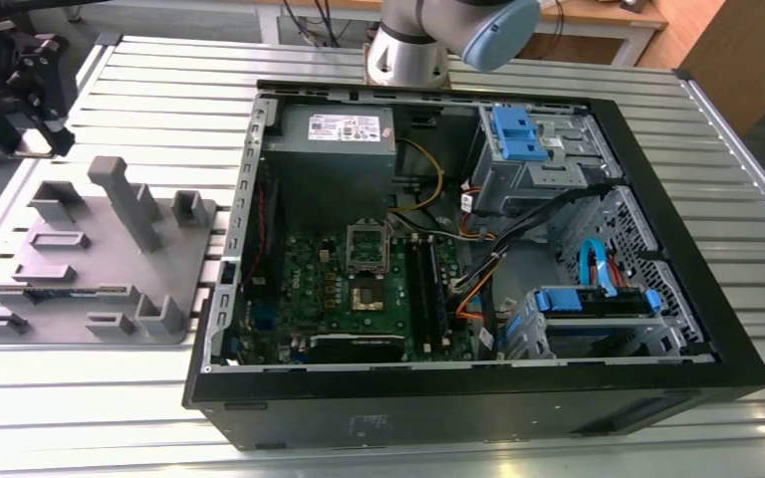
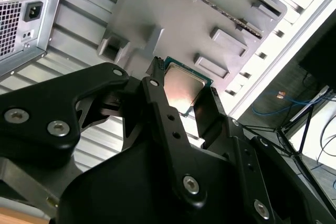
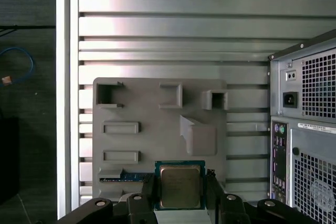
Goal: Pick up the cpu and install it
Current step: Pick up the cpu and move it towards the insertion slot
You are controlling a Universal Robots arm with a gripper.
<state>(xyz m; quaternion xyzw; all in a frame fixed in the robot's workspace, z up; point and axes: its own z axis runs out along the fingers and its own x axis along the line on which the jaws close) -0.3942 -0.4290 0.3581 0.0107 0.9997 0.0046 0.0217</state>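
Now gripper (image 3: pixel 180 196) prob. clamps cpu (image 3: pixel 180 183).

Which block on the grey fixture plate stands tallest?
The narrow fin running through the fixture plate's middle in the exterior view; it rises well above the squat blocks around it.

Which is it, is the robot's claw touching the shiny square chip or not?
Touching. In the first wrist view the gripper has its fingers tight against two opposite edges of the cpu, with no gap.
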